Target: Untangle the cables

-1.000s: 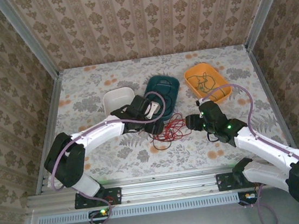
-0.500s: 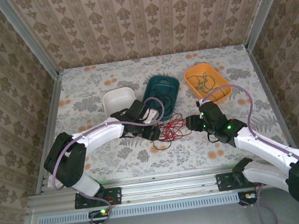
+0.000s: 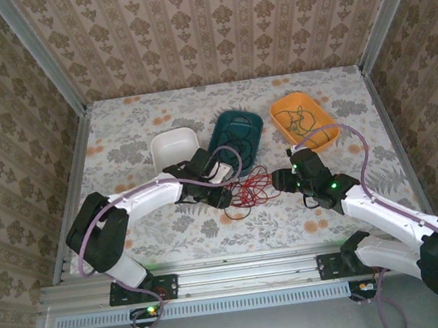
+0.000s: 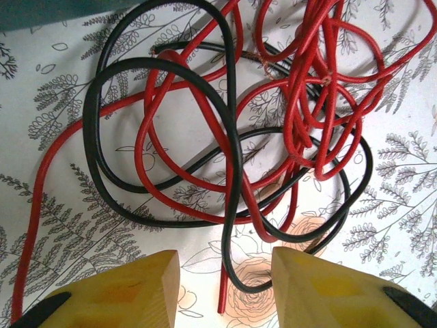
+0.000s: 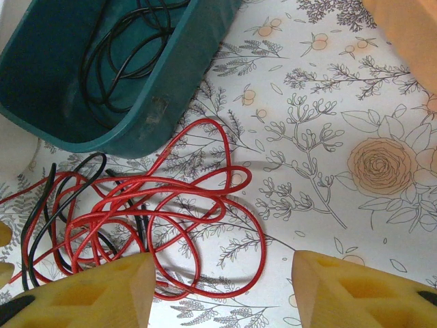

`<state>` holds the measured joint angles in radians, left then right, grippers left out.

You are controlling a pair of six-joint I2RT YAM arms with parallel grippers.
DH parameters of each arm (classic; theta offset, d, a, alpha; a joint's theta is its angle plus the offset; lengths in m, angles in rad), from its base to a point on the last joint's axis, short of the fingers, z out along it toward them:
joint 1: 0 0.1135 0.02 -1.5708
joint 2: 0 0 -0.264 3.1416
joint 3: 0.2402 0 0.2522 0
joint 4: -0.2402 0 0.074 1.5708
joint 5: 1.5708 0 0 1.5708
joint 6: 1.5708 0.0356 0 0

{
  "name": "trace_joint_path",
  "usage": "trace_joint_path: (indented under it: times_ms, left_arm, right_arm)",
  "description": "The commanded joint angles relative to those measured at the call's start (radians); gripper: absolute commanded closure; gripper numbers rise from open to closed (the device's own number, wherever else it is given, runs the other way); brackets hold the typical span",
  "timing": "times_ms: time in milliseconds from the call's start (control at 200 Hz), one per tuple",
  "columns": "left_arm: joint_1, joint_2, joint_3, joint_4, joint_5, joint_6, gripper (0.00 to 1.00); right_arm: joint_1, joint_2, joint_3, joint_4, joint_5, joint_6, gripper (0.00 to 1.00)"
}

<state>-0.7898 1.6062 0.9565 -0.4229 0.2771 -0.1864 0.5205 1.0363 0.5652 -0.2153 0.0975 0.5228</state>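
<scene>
Yellow fingers [image 4: 116, 290] of the left gripper [image 3: 221, 191] are closing and hold nothing. They hang over the tangle [image 3: 248, 188] of red cable [image 4: 304, 102] and black cable [image 4: 231, 143], which lies on the flowered table [image 3: 119, 132] just in front of the teal tray [image 3: 235, 130]. A black loop and a loose red end run into the gap between the fingers. The right gripper [image 5: 222, 290] is part open and empty, in front of the teal tray and to its right, facing the pile. A second black cable [image 5: 116, 48] lies coiled inside the teal tray. An orange tray [image 3: 280, 110] sits to the right of the teal tray and a white tray [image 3: 173, 146] to its left. Since a second ago the left gripper has slid from the teal tray's near rim out over the tangle, while the right gripper and the cables sit as they did.
</scene>
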Motion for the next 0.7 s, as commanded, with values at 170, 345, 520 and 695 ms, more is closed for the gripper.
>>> trace_joint_path:
  times_ms: [170, 345, 520, 695]
  left_arm:
    - [0.002, 0.053, 0.019, -0.002, 0.025, 0.027, 0.63]
    - [0.003, 0.073, 0.015, 0.008, 0.025, 0.024, 0.68]
    - [0.002, 0.080, 0.002, 0.049, 0.025, 0.010, 0.78]
    - [0.000, 0.039, -0.014, 0.090, 0.007, 0.008, 0.96]
  right_arm:
    - [0.001, 0.005, 0.011, -0.007, 0.013, -0.021, 0.43]
    - [0.001, -0.004, 0.005, -0.010, 0.016, -0.019, 0.44]
    - [0.001, -0.012, 0.003, -0.010, 0.010, -0.021, 0.43]
    - [0.003, 0.007, 0.001, 0.009, -0.056, -0.040, 0.43]
